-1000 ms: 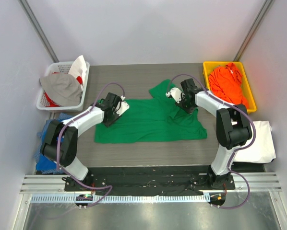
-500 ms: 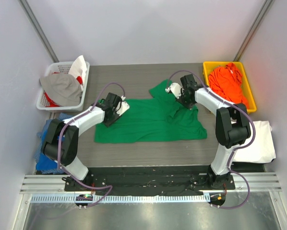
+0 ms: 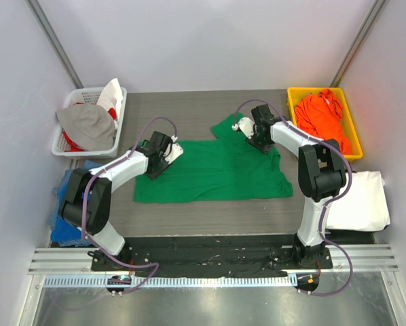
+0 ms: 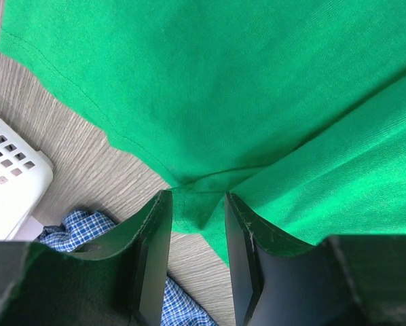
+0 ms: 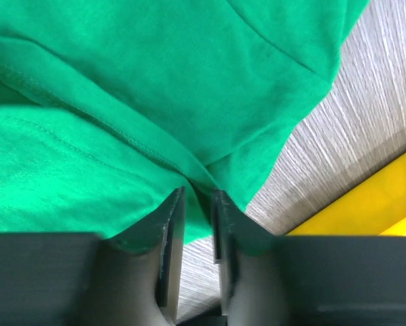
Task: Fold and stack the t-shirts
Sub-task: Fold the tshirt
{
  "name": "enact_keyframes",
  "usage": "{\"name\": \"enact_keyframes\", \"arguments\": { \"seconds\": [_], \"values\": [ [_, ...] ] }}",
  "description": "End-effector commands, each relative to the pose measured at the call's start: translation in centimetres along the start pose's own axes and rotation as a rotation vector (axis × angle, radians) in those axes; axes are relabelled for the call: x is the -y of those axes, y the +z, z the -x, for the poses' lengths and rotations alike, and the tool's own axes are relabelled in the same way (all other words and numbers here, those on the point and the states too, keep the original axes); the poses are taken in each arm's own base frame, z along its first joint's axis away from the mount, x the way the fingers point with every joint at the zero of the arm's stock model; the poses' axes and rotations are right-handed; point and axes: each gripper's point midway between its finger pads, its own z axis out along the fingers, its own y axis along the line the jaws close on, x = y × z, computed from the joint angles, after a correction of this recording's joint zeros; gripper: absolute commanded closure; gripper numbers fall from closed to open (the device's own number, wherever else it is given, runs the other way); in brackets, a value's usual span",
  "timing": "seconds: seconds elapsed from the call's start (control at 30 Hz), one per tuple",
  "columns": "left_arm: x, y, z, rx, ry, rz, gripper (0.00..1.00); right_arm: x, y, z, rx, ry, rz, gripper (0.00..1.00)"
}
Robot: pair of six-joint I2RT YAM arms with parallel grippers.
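Observation:
The bright green t-shirt [image 3: 210,173] lies spread flat across the table. My left gripper [image 3: 153,166] stands on the shirt's bottom hem, at its left end, open. Its jaws straddle a wrinkled seam fold [image 4: 197,200] without squeezing it. My right gripper [image 3: 259,142] is down on the shirt's far right part. Its jaws are narrowly apart around a thin fold at the neckline end. The orange t-shirt [image 3: 322,122] is heaped in a yellow bin [image 3: 292,109]. The white t-shirt [image 3: 362,200] lies folded off the table's right side.
A white basket [image 3: 64,146] with grey and white cloths stands at the far left. Blue checked cloth [image 3: 67,187] lies off the table's left edge, close to my left gripper [image 4: 87,227]. The yellow bin's wall [image 5: 366,210] is just right of my right gripper.
My right gripper has moved a little farther away and left, and its jaws have parted slightly. The bunched fold beside it has flattened. The left arm has not moved.

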Motion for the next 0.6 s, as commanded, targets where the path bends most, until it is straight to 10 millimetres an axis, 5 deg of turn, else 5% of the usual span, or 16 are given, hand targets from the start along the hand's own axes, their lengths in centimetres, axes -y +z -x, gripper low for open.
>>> {"name": "enact_keyframes", "arguments": {
  "seconds": [0.0,0.27,0.57],
  "values": [
    [-1.2,-0.5,1.8,0.053,-0.014,0.038,0.59,1.9,-1.4,1.5,0.034,0.006,-0.062,0.61],
    [-2.3,-0.1,3.0,0.101,-0.047,0.089,0.59,3.2,-3.0,3.3,0.101,0.056,-0.107,0.53],
    [-6.7,0.8,7.7,0.173,-0.184,-0.026,0.53,7.3,-2.8,7.7,0.213,0.204,-0.221,0.41]
  ]
}}
